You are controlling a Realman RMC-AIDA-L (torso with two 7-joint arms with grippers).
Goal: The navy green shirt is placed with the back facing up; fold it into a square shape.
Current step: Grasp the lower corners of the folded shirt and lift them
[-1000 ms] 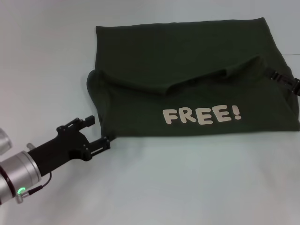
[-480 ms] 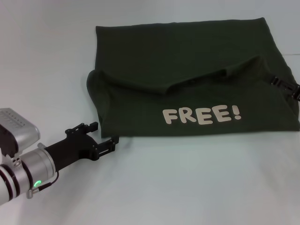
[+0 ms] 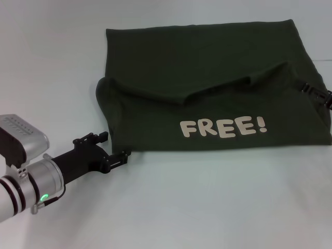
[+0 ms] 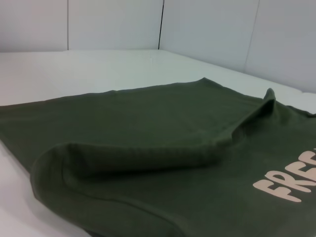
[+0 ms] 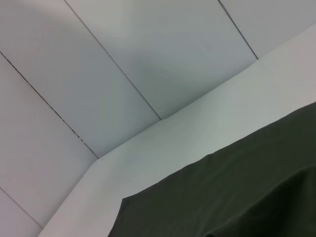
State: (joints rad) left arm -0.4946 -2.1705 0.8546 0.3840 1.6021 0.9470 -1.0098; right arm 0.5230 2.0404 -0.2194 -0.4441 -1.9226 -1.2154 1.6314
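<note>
Shirt (image 3: 207,78) lies on the white worktop (image 3: 207,207), already folded once — the lower layer is turned up so the "FREE!" lettering (image 3: 224,127) faces up near the front edge, with a raised fold ridge running across the middle. Shape is a wide rectangle, not yet a square, so I judge this mid-fold, between passes.

Left end effector (image 3: 117,149) sits just at the near left corner of the shirt, fingers spread wide, nothing visibly clamped. Right end effector (image 3: 317,95) is at the right edge of the shirt, partly out of view — cannot tell how its fingers stand.

Next move likely calls for a grip on the side edges and a fold across, left to right.

Versus half a second ago: left arm has moved forward slightly and dropped lower; shirt unchanged.
</note>
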